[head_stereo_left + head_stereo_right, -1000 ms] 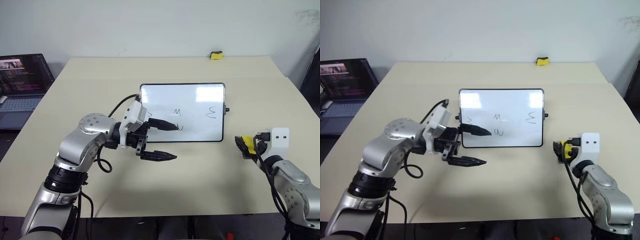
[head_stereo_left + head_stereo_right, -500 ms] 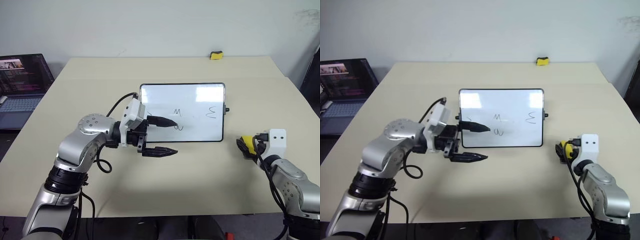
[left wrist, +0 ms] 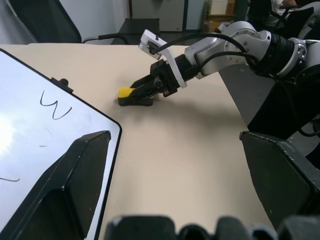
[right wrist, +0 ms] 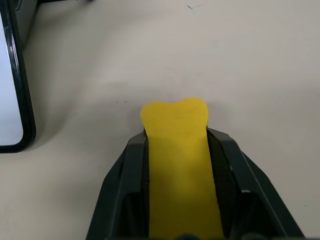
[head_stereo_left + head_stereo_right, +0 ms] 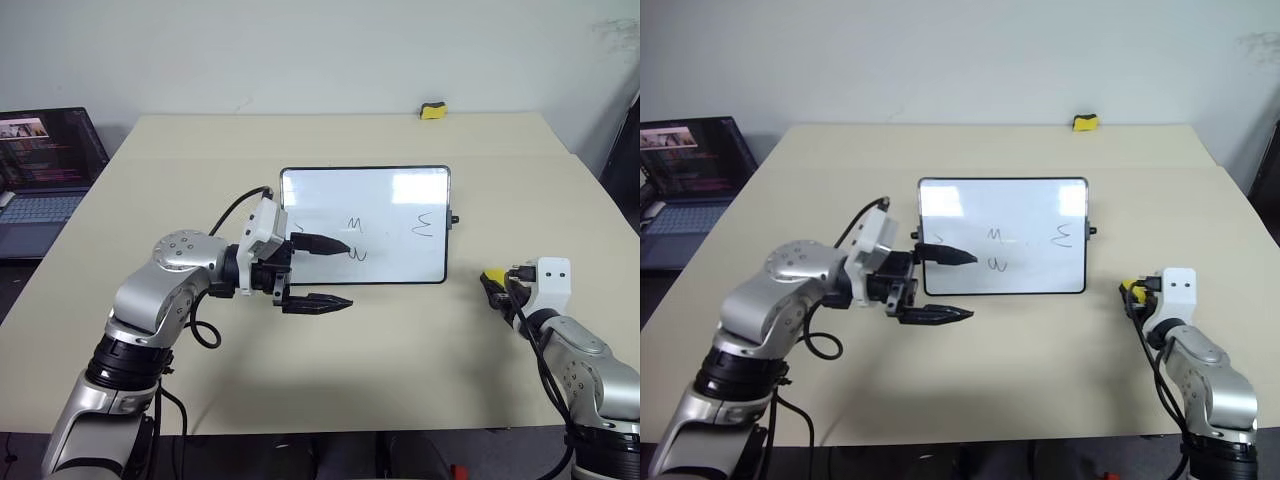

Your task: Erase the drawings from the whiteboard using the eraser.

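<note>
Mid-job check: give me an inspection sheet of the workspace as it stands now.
Surface: beige table, bare around the board.
Job's things: glossy white black-framed whiteboard propped upright; black marker squiggles unerased; small yellow-and-black eraser at table level right of the board.
Clutter: second small yellow block at the far edge.
End effectors: right end effector shut on the eraser; left end effector open at the board's lower-left corner, upper finger in front of the board.
Cables: black cable looping off the left wrist.
Surroundings: open laptop at left, white wall.
</note>
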Action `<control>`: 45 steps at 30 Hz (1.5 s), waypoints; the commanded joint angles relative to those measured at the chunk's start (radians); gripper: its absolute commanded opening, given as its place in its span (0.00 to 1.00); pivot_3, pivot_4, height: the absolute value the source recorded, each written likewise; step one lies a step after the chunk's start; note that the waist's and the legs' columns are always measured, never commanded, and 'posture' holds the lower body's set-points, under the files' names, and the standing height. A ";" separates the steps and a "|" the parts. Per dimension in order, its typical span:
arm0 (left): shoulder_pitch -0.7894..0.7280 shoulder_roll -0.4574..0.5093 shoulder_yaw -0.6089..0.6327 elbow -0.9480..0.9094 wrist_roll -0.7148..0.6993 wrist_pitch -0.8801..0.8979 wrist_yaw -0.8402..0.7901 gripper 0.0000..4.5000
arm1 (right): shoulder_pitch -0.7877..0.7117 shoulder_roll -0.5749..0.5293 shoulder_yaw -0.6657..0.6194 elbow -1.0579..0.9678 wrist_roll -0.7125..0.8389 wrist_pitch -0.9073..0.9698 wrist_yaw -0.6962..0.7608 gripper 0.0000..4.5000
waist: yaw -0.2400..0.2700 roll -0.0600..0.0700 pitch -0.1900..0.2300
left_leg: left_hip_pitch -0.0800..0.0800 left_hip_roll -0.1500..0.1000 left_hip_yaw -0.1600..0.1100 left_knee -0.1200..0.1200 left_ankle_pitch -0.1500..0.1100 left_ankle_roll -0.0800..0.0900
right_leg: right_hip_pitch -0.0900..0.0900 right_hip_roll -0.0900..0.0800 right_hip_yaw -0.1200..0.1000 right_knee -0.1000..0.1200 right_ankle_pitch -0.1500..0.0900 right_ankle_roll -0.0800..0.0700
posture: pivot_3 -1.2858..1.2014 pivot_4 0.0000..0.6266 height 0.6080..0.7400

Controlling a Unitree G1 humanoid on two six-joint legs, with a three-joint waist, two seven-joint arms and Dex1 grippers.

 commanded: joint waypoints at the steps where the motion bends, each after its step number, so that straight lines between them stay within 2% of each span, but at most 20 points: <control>1: 0.014 0.013 0.051 -0.030 0.010 0.009 0.052 1.00 | 0.009 -0.021 -0.008 -0.049 -0.017 -0.048 0.016 0.28 | 0.000 0.000 0.000 | 0.000 0.000 0.000 0.000 0.000 0.000 | 0.000 0.000 0.000 0.000 0.000 0.000 | 0.52 0.24 1.00; 10: 0.105 0.019 0.135 -0.063 0.037 0.019 0.201 1.00 | 0.107 0.000 0.050 -0.235 -0.044 -0.234 0.092 0.28 | 0.000 0.000 0.000 | 0.000 0.000 -0.001 0.000 0.000 0.000 | 0.000 0.000 0.001 0.000 0.000 0.000 | 0.52 0.24 1.00; 12: 0.114 0.015 0.145 -0.061 0.046 0.017 0.231 1.00 | 0.094 0.008 0.083 -0.266 -0.065 -0.287 0.095 0.28 | 0.001 0.000 0.000 | 0.000 0.000 -0.001 0.000 0.000 0.000 | 0.000 0.000 0.001 0.000 0.000 0.000 | 0.52 0.24 1.00; 15: 0.118 0.005 0.145 -0.071 0.047 0.018 0.249 1.00 | -0.009 0.040 0.134 -0.256 -0.100 -0.355 0.067 0.28 | -0.003 0.000 0.000 | 0.001 0.000 -0.001 0.000 0.000 0.000 | 0.000 0.000 0.001 0.001 0.000 0.000 | 0.52 0.24 1.00; 19: 0.103 -0.003 0.134 -0.070 0.050 0.020 0.259 1.00 | -0.191 0.079 0.203 -0.122 -0.161 -0.431 0.055 0.28 | -0.001 0.000 0.000 | 0.003 0.001 0.000 0.000 0.000 0.000 | 0.000 0.000 0.001 0.001 0.000 0.000 | 0.52 0.24 1.00; 24: 0.081 -0.003 0.123 -0.065 0.051 0.022 0.244 1.00 | -0.281 0.073 0.232 0.032 -0.202 -0.528 0.093 0.28 | 0.006 0.000 0.000 | -0.001 0.000 -0.001 0.000 0.002 -0.004 | -0.001 -0.001 0.000 -0.001 0.000 0.000 | 0.52 0.24 1.00; 36: 0.049 -0.025 0.084 -0.065 0.048 0.030 0.226 1.00 | -0.358 0.090 0.253 0.404 -0.301 -0.817 0.100 0.28 | -0.004 0.000 0.000 | -0.004 0.000 0.002 0.000 0.002 -0.003 | -0.007 -0.001 0.001 0.002 0.000 0.000 | 0.52 0.24 1.00; 45: 0.038 -0.031 0.068 -0.051 0.063 0.017 0.211 1.00 | -0.332 0.115 0.298 0.480 -0.340 -0.836 0.112 0.28 | -0.013 0.000 0.000 | -0.004 0.000 0.002 0.001 0.002 -0.003 | -0.008 0.000 0.002 0.003 0.000 0.000 | 0.52 0.24 1.00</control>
